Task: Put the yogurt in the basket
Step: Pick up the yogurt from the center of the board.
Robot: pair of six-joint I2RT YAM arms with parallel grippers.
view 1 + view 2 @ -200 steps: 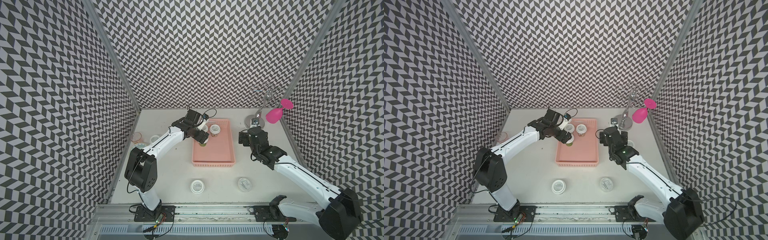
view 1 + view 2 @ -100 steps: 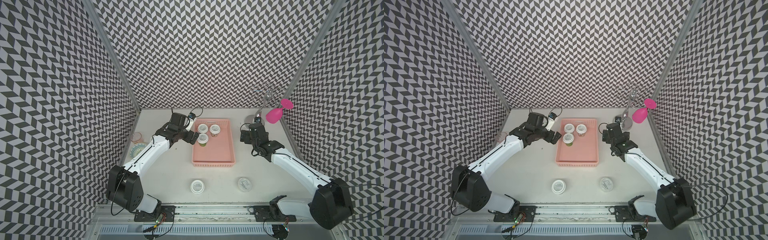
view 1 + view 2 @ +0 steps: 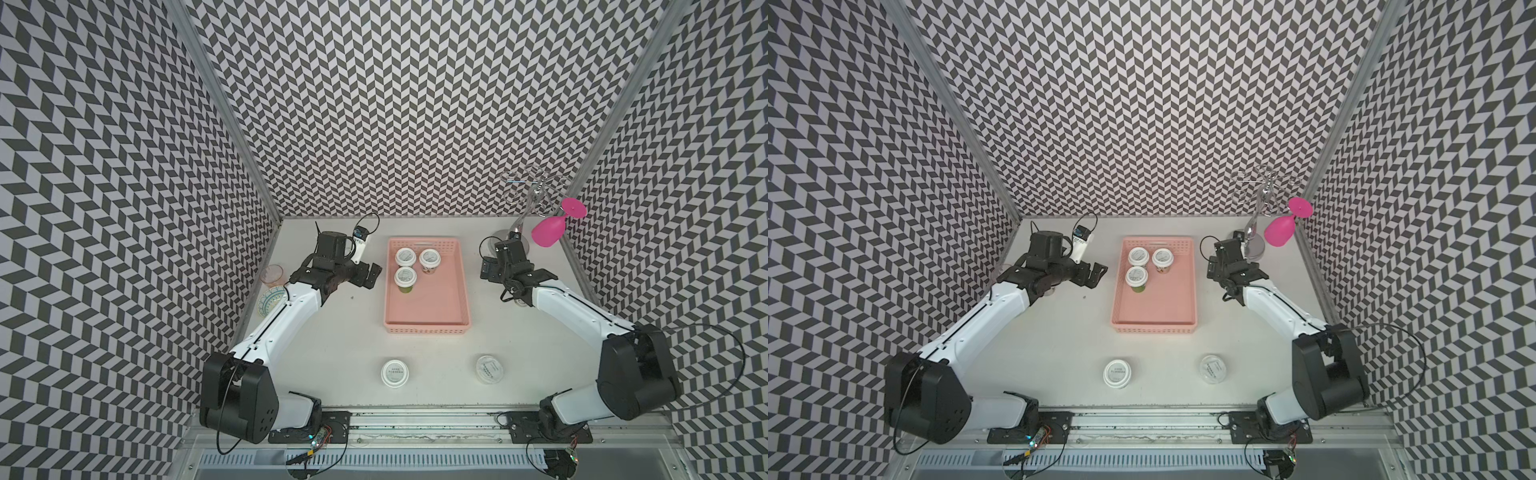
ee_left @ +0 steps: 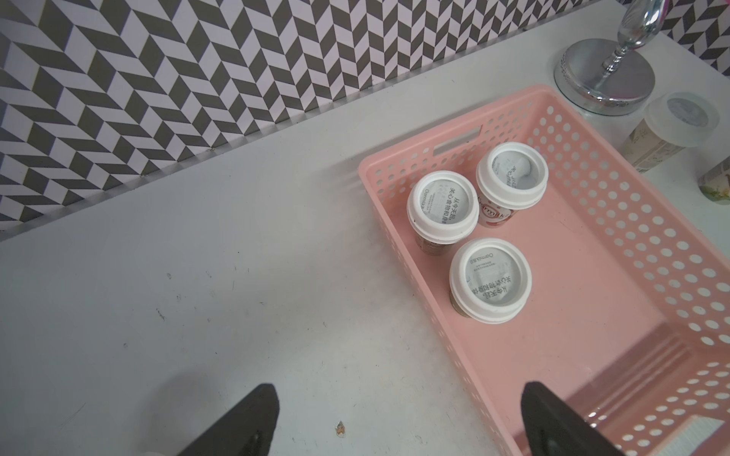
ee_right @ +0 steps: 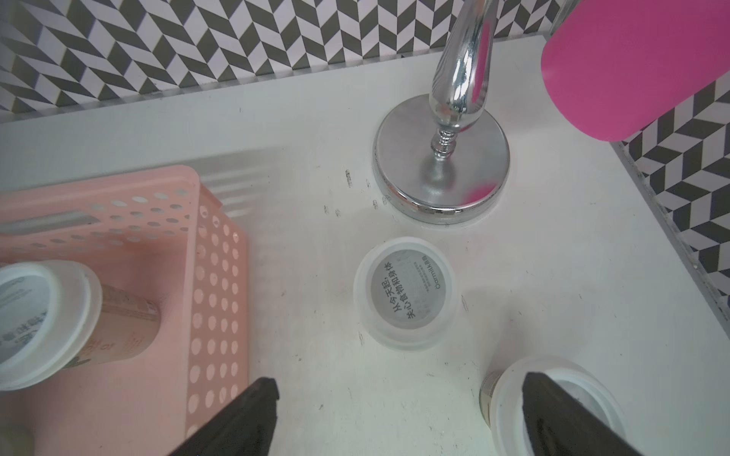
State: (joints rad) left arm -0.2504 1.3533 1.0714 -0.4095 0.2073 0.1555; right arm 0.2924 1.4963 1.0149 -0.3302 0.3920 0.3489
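1. Left gripper (image 3: pixel 369 275) hangs wide open and empty just beside the left wall of the basket (image 3: pixel 428 330), its white arm reaching diagonally from the front rail.
2. Right gripper (image 5: pixel 399 391), jaws equally wide and holding nothing, is poised between the basket and the chrome stand (image 5: pixel 440 173). In the right wrist view one finger (image 5: pixel 561 426) overlaps the lid of a nearby cup (image 5: pixel 507 406); contact cannot be judged. A second loose cup (image 5: pixel 407 300) stands just ahead.
3. Three yogurt cups (image 3: pixel 405 276) stand upright, clustered at the far end of the salmon-pink basket, their white lids bearing grey print.
4. Two front cups (image 3: pixel 395 372) sit on the table near the rail, well apart.
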